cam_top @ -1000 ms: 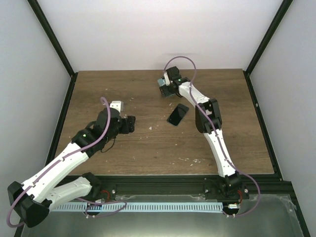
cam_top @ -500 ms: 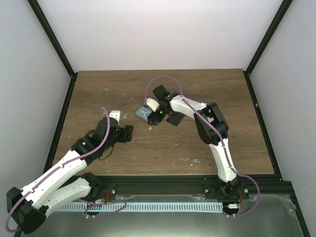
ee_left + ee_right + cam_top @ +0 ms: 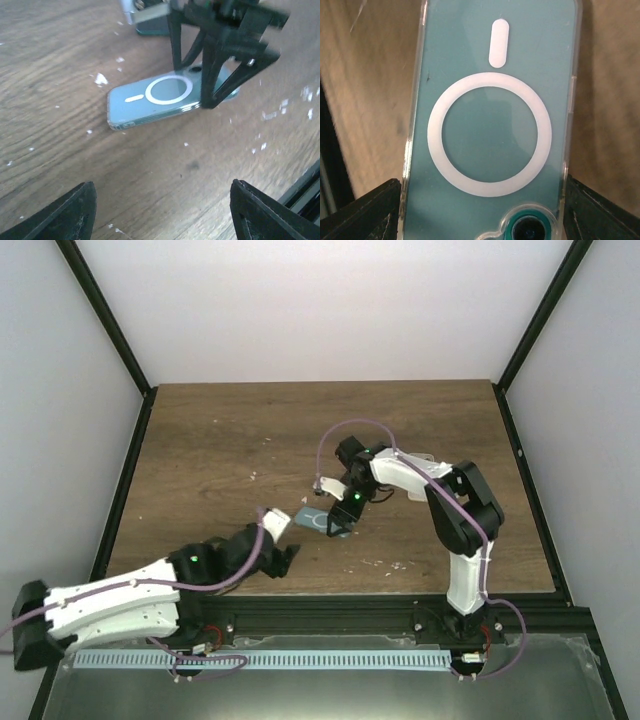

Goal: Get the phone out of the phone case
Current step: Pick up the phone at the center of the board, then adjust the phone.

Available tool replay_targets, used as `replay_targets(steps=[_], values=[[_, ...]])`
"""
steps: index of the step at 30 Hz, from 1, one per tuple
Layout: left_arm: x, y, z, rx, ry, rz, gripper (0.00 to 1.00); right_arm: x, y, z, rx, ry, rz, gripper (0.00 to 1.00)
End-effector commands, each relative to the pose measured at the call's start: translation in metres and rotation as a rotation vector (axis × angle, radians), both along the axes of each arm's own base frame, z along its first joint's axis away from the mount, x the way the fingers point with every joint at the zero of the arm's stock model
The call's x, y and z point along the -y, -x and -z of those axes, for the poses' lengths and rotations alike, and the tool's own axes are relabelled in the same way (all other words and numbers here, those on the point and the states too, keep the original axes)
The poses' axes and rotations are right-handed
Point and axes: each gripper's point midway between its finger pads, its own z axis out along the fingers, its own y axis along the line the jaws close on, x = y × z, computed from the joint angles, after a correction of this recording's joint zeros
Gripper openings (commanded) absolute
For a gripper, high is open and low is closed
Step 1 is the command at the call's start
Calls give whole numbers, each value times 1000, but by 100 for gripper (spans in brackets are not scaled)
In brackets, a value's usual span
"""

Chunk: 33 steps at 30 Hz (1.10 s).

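The phone in its clear case is held back up just above the wooden table, teal with a white ring; it also shows in the left wrist view and the right wrist view. My right gripper is shut on the phone case at its camera-lens end, one finger on each long edge, and the case is slightly off the table. My left gripper is open and empty, over the table just on the near side of the case.
White crumbs are scattered over the wood around the case. A dark flat object lies behind the right gripper, mostly hidden. The table's near edge with its black rail runs close behind my left gripper.
My right gripper has carried the cased phone from the far middle of the table toward the near middle. My left arm has swung down and right, close to the case.
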Motion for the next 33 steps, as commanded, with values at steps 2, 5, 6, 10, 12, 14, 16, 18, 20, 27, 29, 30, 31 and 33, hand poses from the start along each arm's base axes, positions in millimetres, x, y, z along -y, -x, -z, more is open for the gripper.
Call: replay_targets(steps=[2, 5, 6, 10, 12, 14, 16, 18, 20, 27, 29, 30, 31, 33], values=[[38, 20, 24, 127, -234, 171, 75, 37, 56, 2, -54, 31, -151, 67], [64, 32, 38, 191, -357, 285, 75, 51, 73, 8, -80, 51, -173, 67], [72, 34, 43, 223, -402, 338, 75, 54, 77, 8, -90, 48, -177, 67], [96, 29, 57, 320, -509, 422, 72, 59, 85, 7, -104, 27, -181, 67], [105, 25, 61, 391, -547, 457, 71, 61, 87, 6, -106, 18, -182, 67], [116, 23, 65, 454, -567, 508, 70, 63, 88, 7, -113, 10, -180, 67], [129, 21, 66, 509, -569, 541, 69, 64, 89, 6, -121, 0, -180, 67], [138, 18, 70, 536, -594, 568, 67, 65, 90, 6, -130, -5, -179, 67], [146, 17, 76, 560, -622, 603, 64, 66, 91, 5, -130, -8, -181, 67], [160, 9, 105, 570, -769, 699, 38, 68, 89, 4, -136, -25, -170, 67], [158, 8, 110, 573, -797, 706, 30, 68, 89, 4, -139, -27, -168, 67], [157, 8, 111, 575, -802, 710, 26, 68, 89, 4, -141, -28, -168, 67], [156, 8, 112, 578, -808, 713, 21, 68, 89, 4, -141, -31, -167, 67], [156, 7, 112, 586, -817, 713, 14, 67, 88, 3, -141, -34, -165, 67]])
